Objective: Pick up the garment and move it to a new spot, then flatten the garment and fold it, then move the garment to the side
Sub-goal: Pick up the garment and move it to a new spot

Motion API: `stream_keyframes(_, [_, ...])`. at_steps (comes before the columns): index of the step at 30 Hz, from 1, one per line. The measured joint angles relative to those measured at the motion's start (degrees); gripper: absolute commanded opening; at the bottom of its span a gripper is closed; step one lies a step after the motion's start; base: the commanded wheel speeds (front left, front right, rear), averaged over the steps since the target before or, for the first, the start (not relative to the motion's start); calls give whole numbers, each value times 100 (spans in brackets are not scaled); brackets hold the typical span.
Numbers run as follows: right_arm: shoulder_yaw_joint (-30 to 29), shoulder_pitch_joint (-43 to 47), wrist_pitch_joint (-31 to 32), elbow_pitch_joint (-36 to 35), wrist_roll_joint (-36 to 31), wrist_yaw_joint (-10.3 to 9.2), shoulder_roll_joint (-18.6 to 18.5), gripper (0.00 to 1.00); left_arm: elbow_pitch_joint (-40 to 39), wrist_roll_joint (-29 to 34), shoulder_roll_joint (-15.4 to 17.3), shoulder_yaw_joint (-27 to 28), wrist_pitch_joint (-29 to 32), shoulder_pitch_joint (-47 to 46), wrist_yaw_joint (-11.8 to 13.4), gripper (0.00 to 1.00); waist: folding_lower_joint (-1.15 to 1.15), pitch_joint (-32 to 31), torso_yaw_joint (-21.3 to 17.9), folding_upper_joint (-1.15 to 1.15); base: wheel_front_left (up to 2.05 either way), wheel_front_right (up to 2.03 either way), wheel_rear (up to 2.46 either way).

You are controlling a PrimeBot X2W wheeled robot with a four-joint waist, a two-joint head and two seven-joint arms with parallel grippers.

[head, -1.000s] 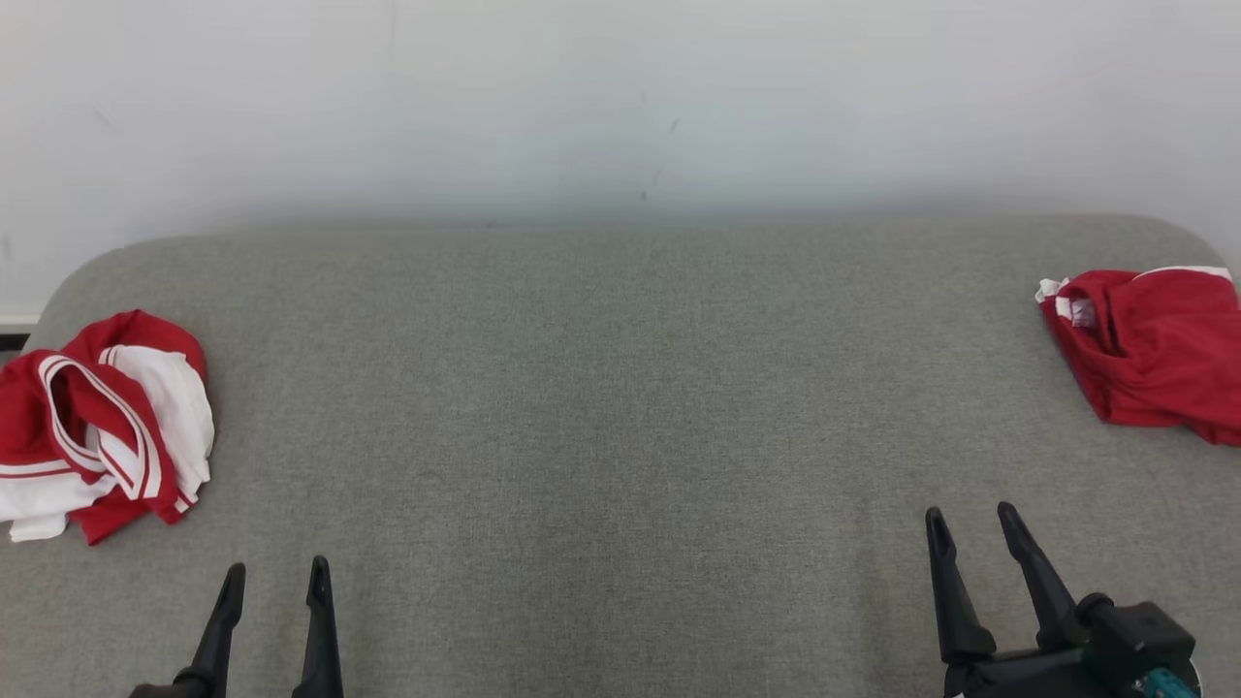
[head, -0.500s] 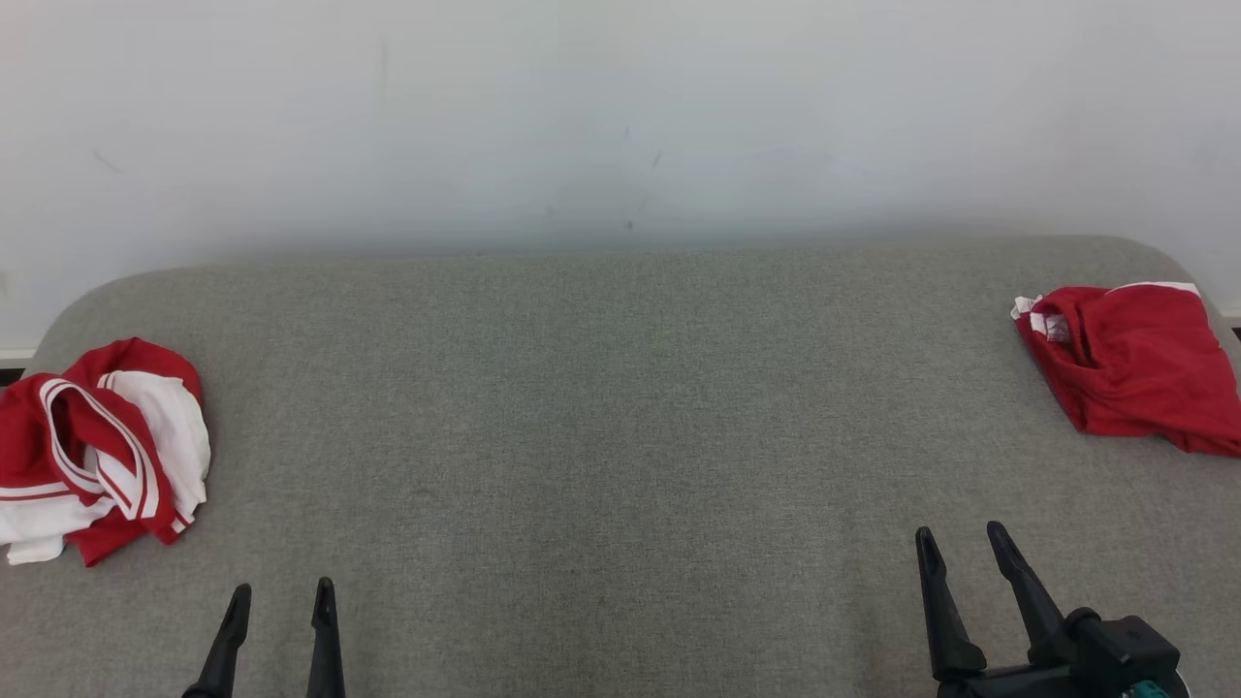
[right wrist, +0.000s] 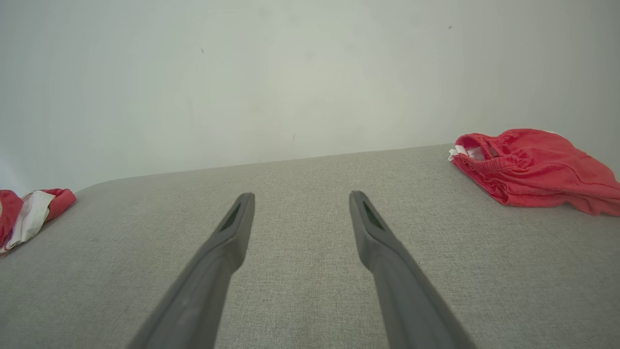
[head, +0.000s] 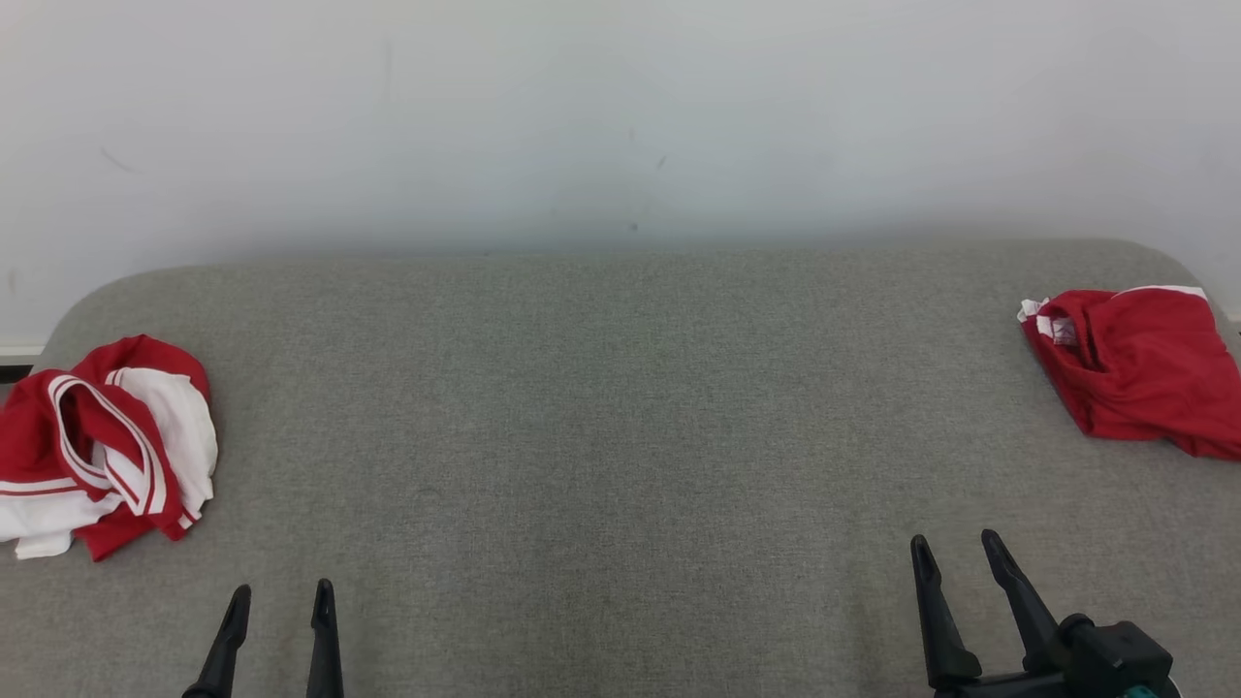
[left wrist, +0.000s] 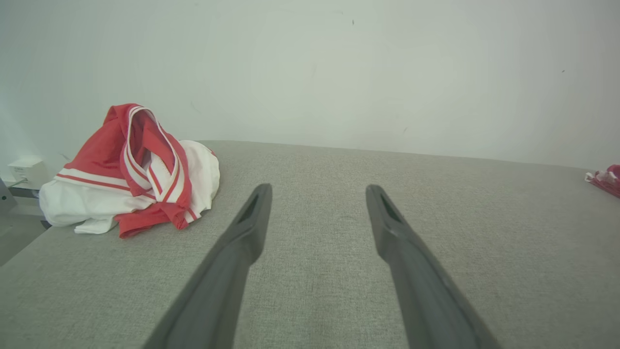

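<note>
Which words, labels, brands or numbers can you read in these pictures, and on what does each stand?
None can be read.
The red and white garment bears stripes but no lettering.
The red garment has a small white patch at its waistband, perhaps a label, too small to read.

The head camera has tilted a little upward, so the whole head view sits lower than one second ago. More of the wall shows now, and the far edge of the bench lies lower. The red and white garment and the red garment go down with it. Less of the left end effector and the right end effector rises above the bottom edge. In the last half second the view also slides slightly to the right.
</note>
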Motion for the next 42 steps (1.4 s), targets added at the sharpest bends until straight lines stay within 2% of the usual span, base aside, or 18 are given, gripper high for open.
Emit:
stream_keyframes(10, [0, 91, -2, 5, 22, 0, 25, 100, 18, 13, -4, 15, 0, -67, 7, 100, 0, 20, 402, 0, 0, 0, 0])
stream_keyframes(18, [-38, 98, 26, -40, 16, 0, -2, 100, 48, -21, -3, 81, 0, -85, 57, 100, 0, 82, 955, 0, 0, 0, 0])
stream_keyframes(33, [73, 139, 119, -47, 14, 0, -14, 100, 3, -64, -4, 296, 0, 52, 177, 100, 0, 121, 2430, 0, 0, 0, 0])
stream_keyframes(42, [505, -342, 175, 122, 111, 0, -154, 100, -334, -312, -4, 547, 0, 296, 421, 100, 0, 305, 2812, 0, 0, 0, 0])
